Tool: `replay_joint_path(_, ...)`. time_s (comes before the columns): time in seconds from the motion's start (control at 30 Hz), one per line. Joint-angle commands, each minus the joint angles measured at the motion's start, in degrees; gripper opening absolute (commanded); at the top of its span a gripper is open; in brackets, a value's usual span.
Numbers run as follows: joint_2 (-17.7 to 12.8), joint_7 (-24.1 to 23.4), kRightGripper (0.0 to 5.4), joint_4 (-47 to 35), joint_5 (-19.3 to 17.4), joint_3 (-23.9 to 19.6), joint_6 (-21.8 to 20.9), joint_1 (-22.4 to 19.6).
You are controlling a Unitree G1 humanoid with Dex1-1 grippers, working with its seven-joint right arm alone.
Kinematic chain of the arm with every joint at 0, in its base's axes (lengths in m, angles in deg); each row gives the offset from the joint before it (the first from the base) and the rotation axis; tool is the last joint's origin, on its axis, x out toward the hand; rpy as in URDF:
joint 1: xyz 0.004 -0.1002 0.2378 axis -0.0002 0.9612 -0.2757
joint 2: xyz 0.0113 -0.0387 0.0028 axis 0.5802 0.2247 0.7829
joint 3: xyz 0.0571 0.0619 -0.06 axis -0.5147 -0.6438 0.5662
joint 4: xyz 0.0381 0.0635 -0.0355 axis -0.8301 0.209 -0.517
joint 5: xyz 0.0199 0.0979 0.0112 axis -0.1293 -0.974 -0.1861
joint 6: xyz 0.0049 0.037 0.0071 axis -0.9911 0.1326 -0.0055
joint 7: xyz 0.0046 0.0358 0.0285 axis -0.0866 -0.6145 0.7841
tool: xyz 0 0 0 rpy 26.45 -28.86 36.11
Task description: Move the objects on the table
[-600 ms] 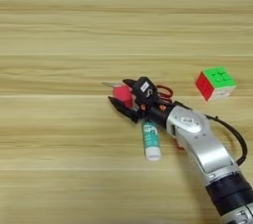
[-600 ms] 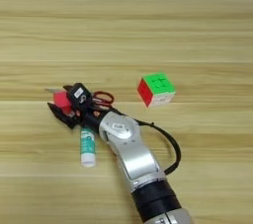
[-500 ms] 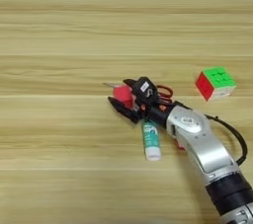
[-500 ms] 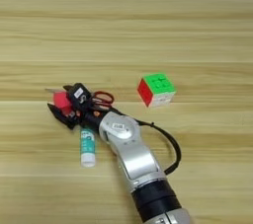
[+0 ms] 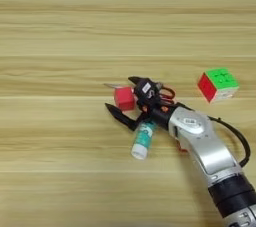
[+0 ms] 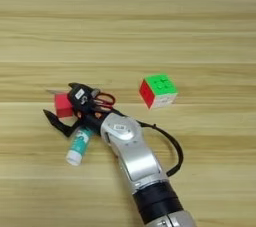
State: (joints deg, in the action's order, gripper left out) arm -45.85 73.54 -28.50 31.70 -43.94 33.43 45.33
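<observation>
Spanning the wood-grain tabletop [image 5: 60, 26], with the puzzle cube [image 5: 218, 84] well off to the right of the end effector [image 5: 122, 100], fingers spread wide around the red cube [image 5: 124, 98], glue stick [image 5: 143, 139] just below: best centred, then closed squarely.

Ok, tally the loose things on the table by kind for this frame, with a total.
Plain red cube: 1
Green/red/white puzzle cube: 1
White-teal glue stick: 1
Red-handled scissors, mostly hidden behind the pincer: 1
Red object, mostly hidden under the arm: 1
Total: 5 things on the table
</observation>
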Motion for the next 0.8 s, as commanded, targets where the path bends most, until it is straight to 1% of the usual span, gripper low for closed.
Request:
replay_joint_path(0.03,0.0,-1.3,5.38,-1.8,-0.3,-1.2,0.0,-4.0)
replay_joint_path(0.17,-0.3,-1.2,5.38,-1.3,-0.1,-1.0,1.1,-4.3)
replay_joint_path(0.3,-0.5,-0.4,4.81,-1.1,-0.4,-0.9,2.7,-4.2)
replay_joint_path(0.43,-0.7,0.2,4.2,-1.2,-0.5,-0.6,3.3,-4.1)
replay_joint_path(0.7,-0.7,0.9,3.27,-1.6,-0.4,-0.5,3.9,-3.9)
replay_joint_path(0.8,-0.6,0.8,3.21,-1.8,-0.4,-0.5,3.9,-3.9)
